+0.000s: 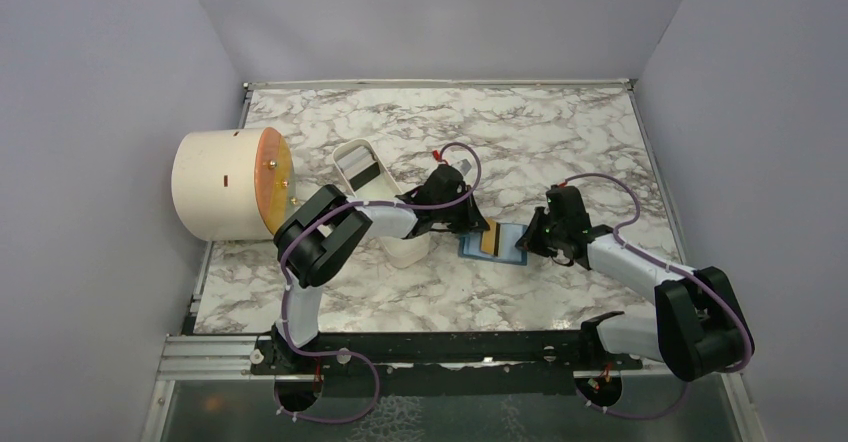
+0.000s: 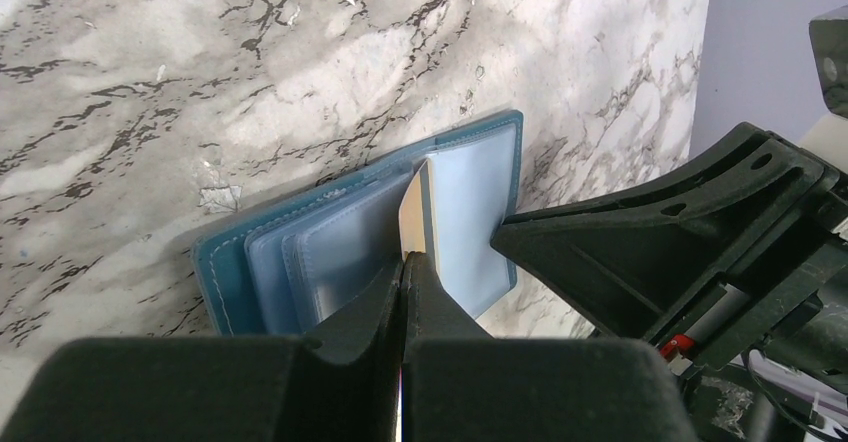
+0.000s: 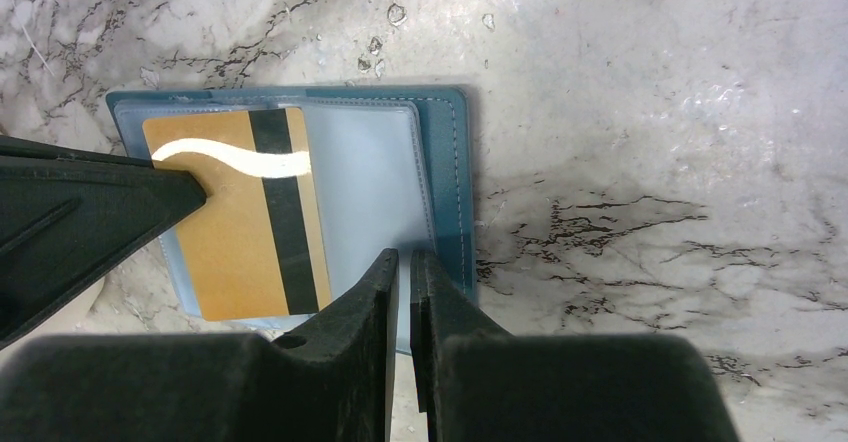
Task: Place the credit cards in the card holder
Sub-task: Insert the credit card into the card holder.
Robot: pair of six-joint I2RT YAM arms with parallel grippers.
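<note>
Yellow-orange credit card [image 3: 235, 252], black stripe and pale swoosh, against teal card holder [image 3: 447, 182].

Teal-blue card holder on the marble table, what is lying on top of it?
A yellow-orange card with a black stripe, pinched in the left gripper, lies over the pale pocket panels of the teal-blue card holder. Anything beneath the card is hidden.

I view the whole tabletop [image 1: 560, 142] from high above its near edge. Both wrist cameras share the card holder [image 3: 452, 182], close, from opposite sides.
</note>
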